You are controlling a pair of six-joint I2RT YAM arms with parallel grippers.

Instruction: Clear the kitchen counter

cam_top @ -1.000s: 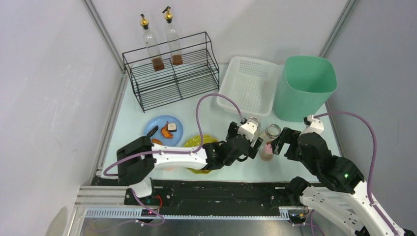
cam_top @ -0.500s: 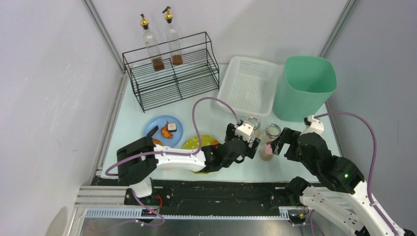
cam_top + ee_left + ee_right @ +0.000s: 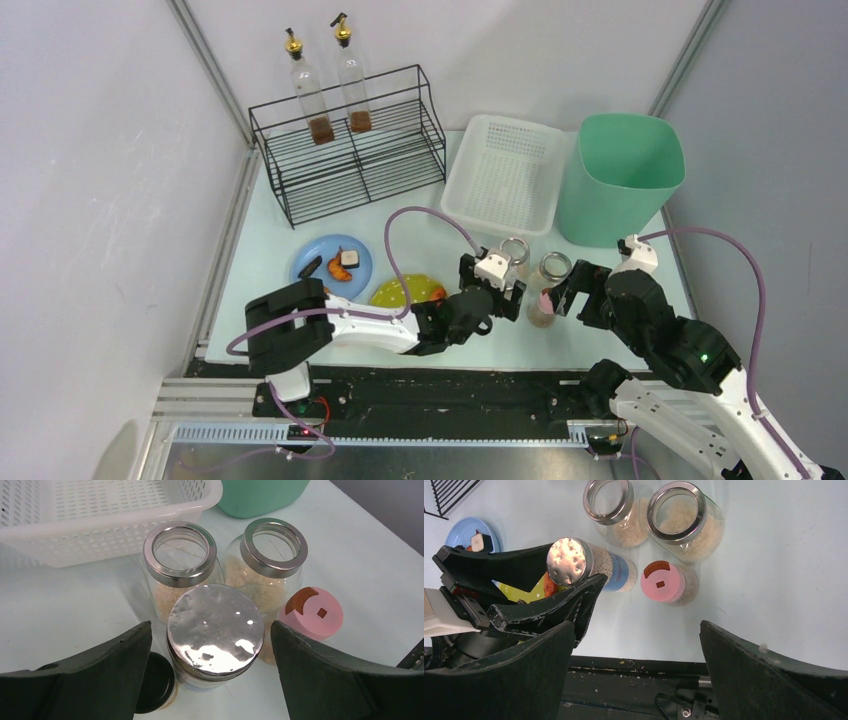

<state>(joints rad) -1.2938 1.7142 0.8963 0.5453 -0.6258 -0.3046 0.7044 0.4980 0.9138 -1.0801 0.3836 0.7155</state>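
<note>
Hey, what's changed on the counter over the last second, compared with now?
The left gripper turned slightly, showing a little more of an open glass jar behind it, and its cable loop sank lower. Its fingers stand open either side of the silver-lidded jar, with nothing gripped. The right gripper, pink-lidded jar and basket stayed put.

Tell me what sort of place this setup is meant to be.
Probably a mock kitchen counter inside a robot test cell: a wire rack holding two oil bottles, a blue plate of food scraps, and glass jars of grains, all boxed in by plain walls.
</note>
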